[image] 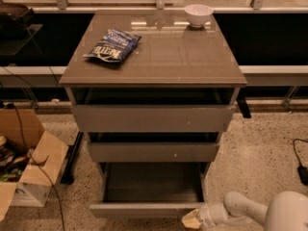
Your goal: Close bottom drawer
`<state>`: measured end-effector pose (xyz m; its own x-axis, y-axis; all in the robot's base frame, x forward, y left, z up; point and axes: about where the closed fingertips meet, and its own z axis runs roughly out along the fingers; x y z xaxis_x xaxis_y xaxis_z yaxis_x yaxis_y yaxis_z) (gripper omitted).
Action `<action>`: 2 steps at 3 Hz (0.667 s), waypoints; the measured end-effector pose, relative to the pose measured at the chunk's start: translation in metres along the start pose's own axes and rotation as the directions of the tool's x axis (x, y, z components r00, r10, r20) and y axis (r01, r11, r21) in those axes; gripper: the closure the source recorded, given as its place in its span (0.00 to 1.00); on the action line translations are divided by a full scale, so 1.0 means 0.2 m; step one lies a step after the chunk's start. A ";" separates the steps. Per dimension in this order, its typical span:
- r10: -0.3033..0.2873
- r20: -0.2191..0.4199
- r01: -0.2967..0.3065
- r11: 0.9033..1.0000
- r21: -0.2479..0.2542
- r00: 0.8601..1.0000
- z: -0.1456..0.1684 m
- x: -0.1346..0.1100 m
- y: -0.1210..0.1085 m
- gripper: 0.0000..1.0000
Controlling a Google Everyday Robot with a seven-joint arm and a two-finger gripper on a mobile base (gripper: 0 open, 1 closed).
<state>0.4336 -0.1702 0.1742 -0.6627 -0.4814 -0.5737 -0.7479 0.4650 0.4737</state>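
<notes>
Could rack the drawer crooked by pushing at its corner just left of the gripper, whose state cannot be told.

The arm is smooth and white, built of rounded tubular segments that swell into a broad pale shell at the far right. Its gripper, low in view and right of centre, is cream-yellow.
</notes>
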 end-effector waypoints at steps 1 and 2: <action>-0.005 0.038 0.005 1.000 0.019 0.999 0.02 -0.05 -0.14 1.00; -0.001 0.042 -0.001 1.000 0.030 0.999 0.04 -0.06 -0.15 1.00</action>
<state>0.4648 -0.1723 0.1621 -0.6600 -0.4501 -0.6016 -0.7460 0.4876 0.4536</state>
